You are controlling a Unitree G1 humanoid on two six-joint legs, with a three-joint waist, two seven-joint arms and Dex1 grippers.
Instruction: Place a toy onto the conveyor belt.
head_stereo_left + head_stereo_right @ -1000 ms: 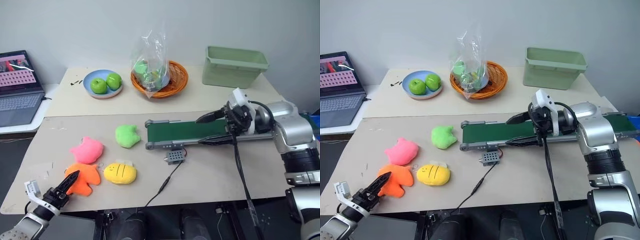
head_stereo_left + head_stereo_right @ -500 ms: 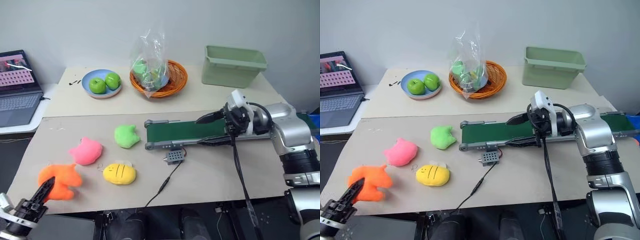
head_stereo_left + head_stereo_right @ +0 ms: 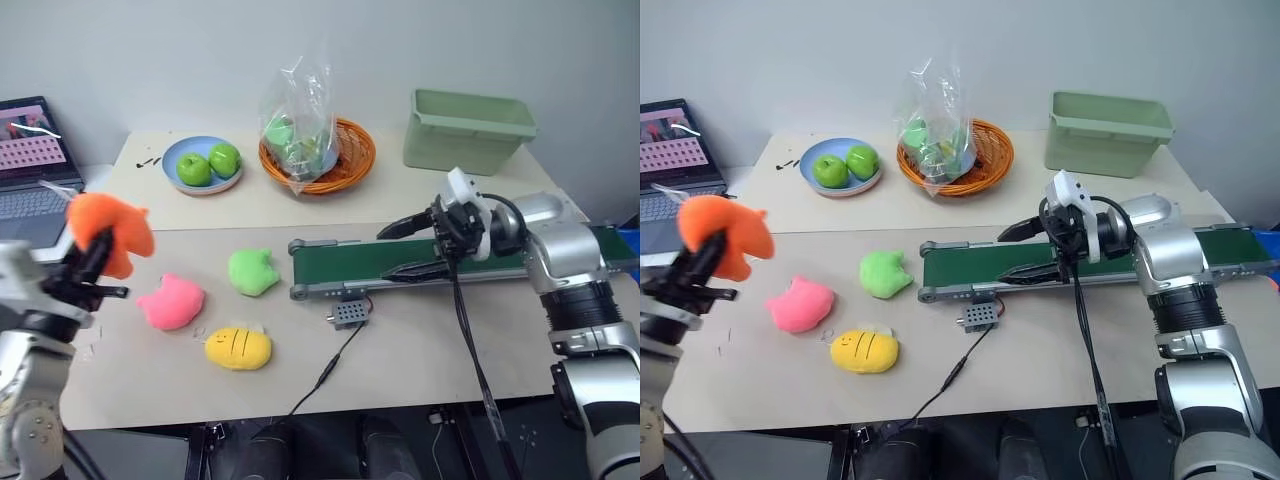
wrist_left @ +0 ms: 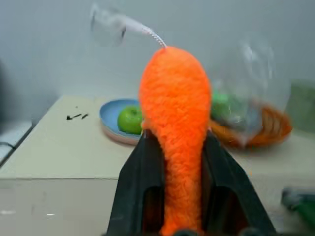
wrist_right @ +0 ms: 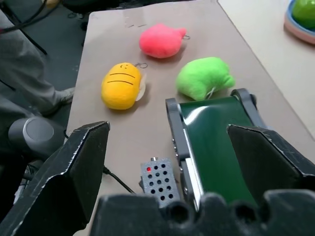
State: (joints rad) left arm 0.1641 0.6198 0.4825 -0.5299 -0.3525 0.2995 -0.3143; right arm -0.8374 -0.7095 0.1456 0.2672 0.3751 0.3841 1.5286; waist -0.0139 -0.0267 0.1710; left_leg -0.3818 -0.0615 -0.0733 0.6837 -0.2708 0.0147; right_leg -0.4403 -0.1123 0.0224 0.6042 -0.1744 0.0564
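The left gripper (image 3: 95,250) sits at the left edge of the frame, raised well clear of the table (image 3: 450,350), its two black fingers (image 4: 142,191) pinched tight on the orange plush fish toy (image 3: 110,230). The toy bulges up above the fingertips, hanging in the air above the pink plush (image 3: 172,303).

On the right side of the frame the right arm (image 3: 565,260) reaches in across the table, bent at the elbow, with the wrist turned so the right gripper (image 3: 405,250) points toward the left of the picture. Its fingers are spread wide, one above the other, hovering over the dark green conveyor belt (image 3: 360,265) with nothing between them.

The green plush (image 3: 253,271) lies just off the belt's left end, the yellow bee plush (image 3: 238,347) lower down, and the small grey wired box (image 3: 349,314) just below the belt frame.
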